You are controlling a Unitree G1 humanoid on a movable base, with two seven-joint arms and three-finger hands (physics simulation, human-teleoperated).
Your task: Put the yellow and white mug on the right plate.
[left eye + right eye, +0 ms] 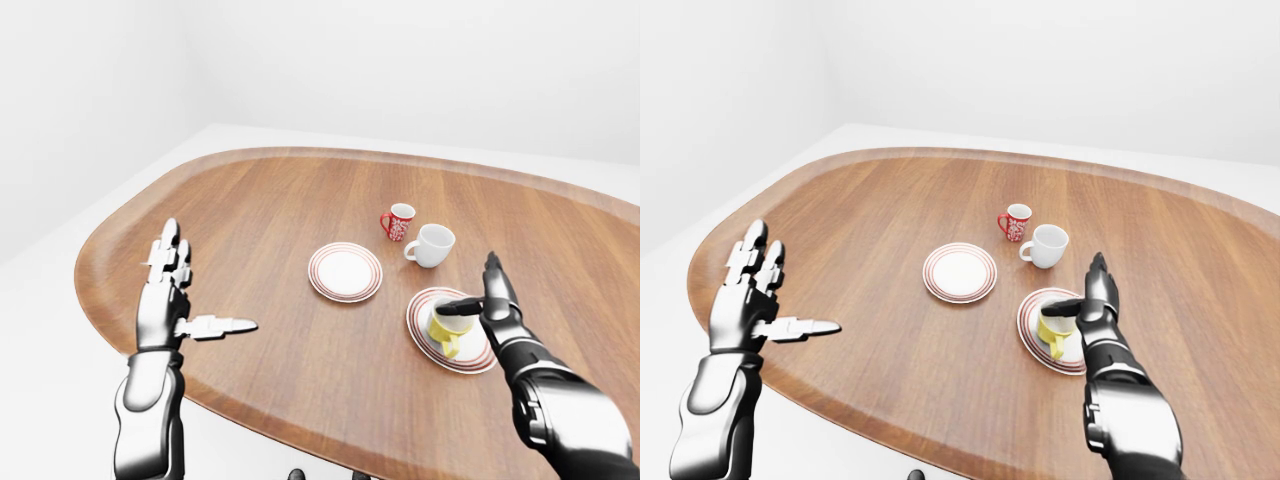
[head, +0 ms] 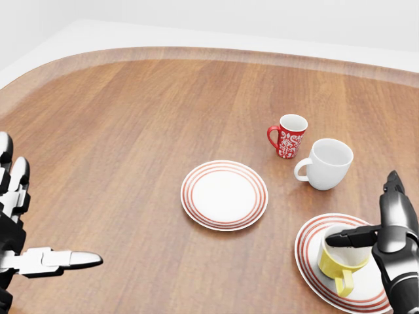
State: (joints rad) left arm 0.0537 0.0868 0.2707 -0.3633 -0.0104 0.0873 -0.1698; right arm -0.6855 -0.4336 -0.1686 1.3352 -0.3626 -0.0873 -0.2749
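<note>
Now the yellow and white mug (image 2: 339,259) stands on the right plate (image 2: 310,258).

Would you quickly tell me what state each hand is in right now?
Left hand: open, holding nothing.
Right hand: open, beside the mug on the right plate.

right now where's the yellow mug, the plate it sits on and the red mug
yellow mug (image 2: 335,260), head view, on its yellow outer wall
right plate (image 2: 308,243), head view, on its red-striped left rim
red mug (image 2: 288,142), head view, on its patterned side
</note>
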